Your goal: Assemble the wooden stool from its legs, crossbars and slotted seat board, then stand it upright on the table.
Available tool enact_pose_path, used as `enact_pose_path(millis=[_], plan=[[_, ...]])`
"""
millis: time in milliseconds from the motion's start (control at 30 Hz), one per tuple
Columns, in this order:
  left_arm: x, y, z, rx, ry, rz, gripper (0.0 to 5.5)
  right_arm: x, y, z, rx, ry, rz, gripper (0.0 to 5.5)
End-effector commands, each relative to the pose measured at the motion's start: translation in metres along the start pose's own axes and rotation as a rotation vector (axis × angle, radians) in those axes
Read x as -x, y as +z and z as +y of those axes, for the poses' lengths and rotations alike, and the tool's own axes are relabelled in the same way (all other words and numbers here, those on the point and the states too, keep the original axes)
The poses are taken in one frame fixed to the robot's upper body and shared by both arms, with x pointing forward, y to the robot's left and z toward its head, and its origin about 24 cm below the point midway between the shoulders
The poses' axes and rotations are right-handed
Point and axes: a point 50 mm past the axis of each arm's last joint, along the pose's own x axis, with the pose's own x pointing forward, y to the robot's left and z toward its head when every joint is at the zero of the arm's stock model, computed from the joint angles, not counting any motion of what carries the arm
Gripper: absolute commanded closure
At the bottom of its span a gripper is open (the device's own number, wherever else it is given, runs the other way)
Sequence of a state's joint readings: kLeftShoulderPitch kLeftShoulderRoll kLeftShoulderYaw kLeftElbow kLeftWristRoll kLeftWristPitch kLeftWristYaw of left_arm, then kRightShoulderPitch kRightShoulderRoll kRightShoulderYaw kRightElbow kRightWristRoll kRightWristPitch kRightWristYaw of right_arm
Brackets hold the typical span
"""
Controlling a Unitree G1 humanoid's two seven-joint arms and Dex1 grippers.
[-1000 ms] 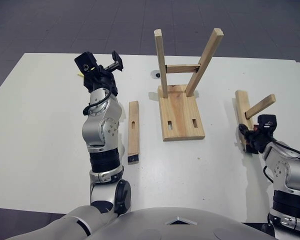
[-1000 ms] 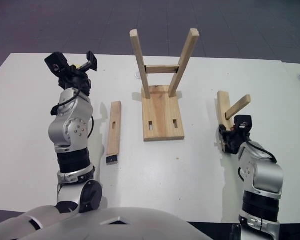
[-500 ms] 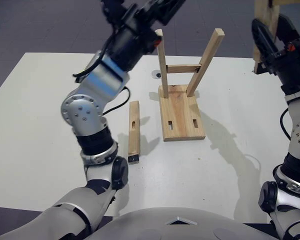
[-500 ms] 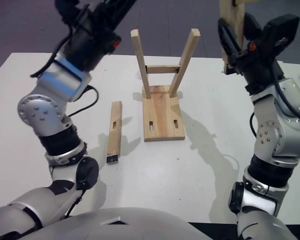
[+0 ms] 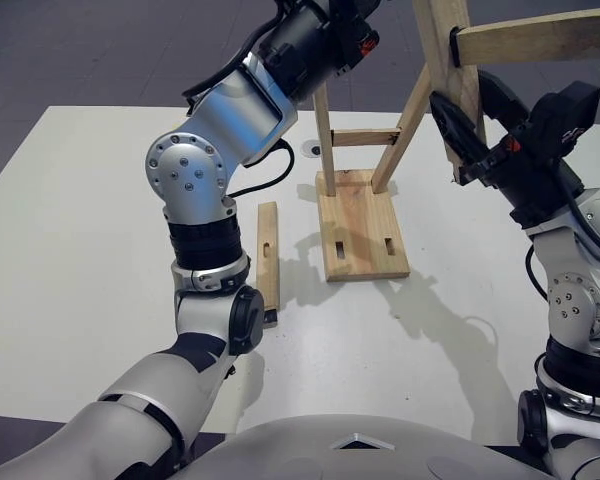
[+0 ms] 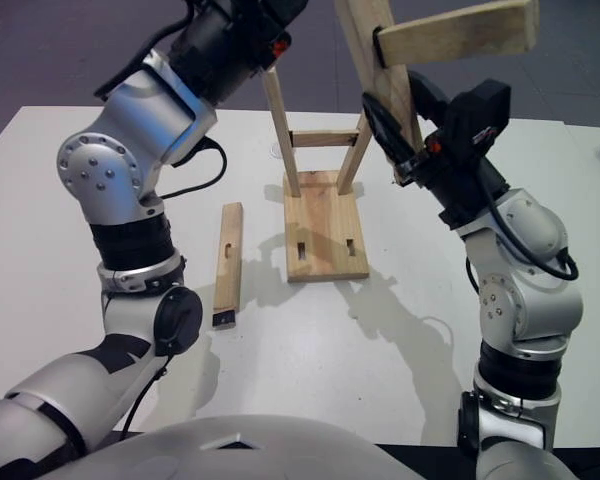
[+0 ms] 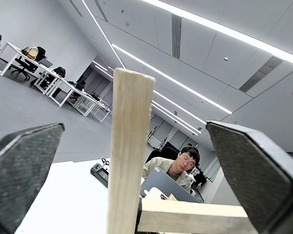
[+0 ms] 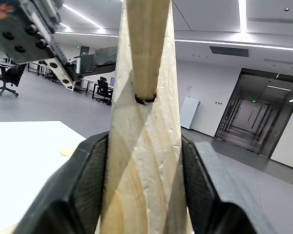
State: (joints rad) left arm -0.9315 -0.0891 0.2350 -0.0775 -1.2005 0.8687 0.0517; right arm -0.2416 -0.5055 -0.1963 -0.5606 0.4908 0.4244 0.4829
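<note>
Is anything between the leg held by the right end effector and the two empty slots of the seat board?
Nothing visible. The right end effector holds the leg with crossbar in the air. The two empty slots at the near end of the seat board lie uncovered, and the loose leg lies left of it, apart.

The white table (image 5: pixel 70 250) carries a slotted seat board (image 5: pixel 360 235) lying flat near its middle, toward the far edge. Two legs (image 5: pixel 323 120) joined by a crossbar (image 5: pixel 365 137) stand up from the board's far end. A loose leg (image 5: pixel 268 255) lies just beside the board on its left side, apart from it. A small round mark (image 5: pixel 310 149) sits near the far edge.
</note>
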Motion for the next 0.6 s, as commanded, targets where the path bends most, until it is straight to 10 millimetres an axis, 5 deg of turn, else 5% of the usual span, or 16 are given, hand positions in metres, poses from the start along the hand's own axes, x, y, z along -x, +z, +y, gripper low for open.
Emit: enact_pose_path(millis=[33,600], plan=[[-0.001,-0.004,0.005,-0.006,0.028,0.027,0.55,0.002,-0.003,0.003,0.033,0.021,0.019,3.45],[0.007,-0.009,0.016,-0.023,0.083,0.001,3.27,0.003,-0.013,-0.004,0.081,0.026,0.064,3.45]])
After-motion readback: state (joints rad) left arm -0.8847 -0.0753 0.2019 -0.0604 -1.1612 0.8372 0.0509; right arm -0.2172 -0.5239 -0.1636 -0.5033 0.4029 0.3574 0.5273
